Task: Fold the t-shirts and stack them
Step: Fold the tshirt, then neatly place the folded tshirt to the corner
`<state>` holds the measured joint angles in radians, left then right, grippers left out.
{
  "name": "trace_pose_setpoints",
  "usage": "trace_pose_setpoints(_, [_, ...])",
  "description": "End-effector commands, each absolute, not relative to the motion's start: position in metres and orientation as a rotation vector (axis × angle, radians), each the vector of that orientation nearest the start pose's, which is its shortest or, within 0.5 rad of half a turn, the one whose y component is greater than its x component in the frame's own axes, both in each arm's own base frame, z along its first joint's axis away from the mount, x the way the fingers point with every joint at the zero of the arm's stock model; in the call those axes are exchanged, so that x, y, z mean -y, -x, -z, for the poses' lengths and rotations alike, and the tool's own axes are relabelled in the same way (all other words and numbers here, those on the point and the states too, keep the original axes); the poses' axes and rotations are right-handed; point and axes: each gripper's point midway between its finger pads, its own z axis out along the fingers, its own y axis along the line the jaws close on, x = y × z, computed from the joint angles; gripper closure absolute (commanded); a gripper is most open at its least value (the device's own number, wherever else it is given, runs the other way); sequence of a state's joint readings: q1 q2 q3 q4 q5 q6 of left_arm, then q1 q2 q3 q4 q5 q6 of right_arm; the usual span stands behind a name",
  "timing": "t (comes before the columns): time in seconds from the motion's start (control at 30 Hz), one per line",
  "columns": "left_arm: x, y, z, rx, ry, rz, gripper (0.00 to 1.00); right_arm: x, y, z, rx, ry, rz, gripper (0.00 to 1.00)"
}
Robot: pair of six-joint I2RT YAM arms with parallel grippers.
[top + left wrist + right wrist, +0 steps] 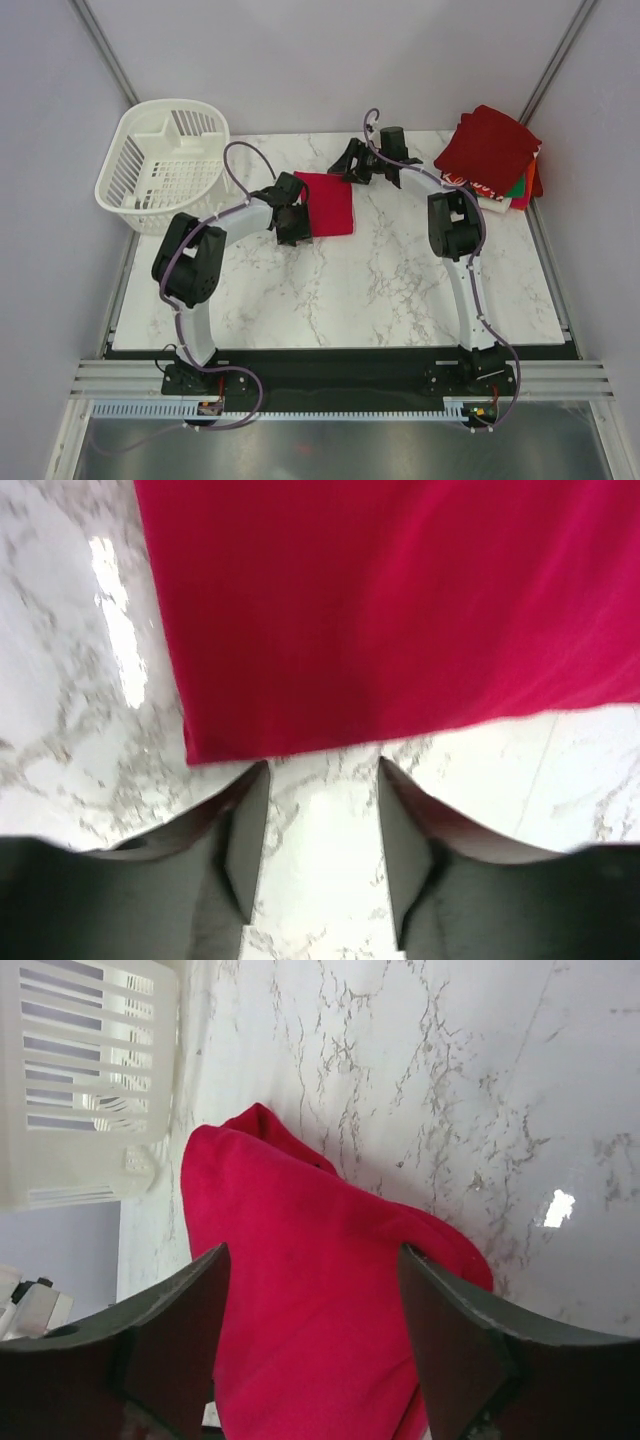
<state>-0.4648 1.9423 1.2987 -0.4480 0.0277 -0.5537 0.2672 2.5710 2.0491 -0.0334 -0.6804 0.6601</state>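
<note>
A bright red t-shirt [328,203] lies folded into a rectangle on the marble table [400,280], back centre. My left gripper [298,218] sits low at the shirt's left edge; in the left wrist view its jaws [322,770] are open over bare marble, with the red hem [400,610] just beyond the tips. My right gripper [340,172] hovers over the shirt's far corner, open wide, and the red cloth [300,1340] lies below and between its fingers, ungripped. A stack of folded t-shirts [490,145], dark red on top of green, white and orange, rests at the back right corner.
A white slatted plastic basket [165,160] stands at the back left, also visible in the right wrist view [80,1080]. Grey walls close in the table on three sides. Both arm bases are bolted at the near edge.
</note>
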Motion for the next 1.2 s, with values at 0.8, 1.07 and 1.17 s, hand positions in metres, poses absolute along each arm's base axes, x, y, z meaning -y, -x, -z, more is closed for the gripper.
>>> trace_pose_setpoints(0.8, [0.140,-0.222,-0.164,-2.485,-0.069,0.379,0.22,-0.230,-0.554,-0.056,-2.330,-0.060,-0.983,0.15])
trace_pose_setpoints(1.07, [0.118,-0.214,-0.179,-2.360,-0.030,0.339,0.22,-0.264,-0.550,-0.030,-2.372,-0.048,-1.005,0.16])
trace_pose_setpoints(1.17, [0.114,-0.215,-0.178,-2.351,-0.015,0.313,0.22,-0.277,-0.546,-0.024,-2.370,-0.040,-1.029,0.17])
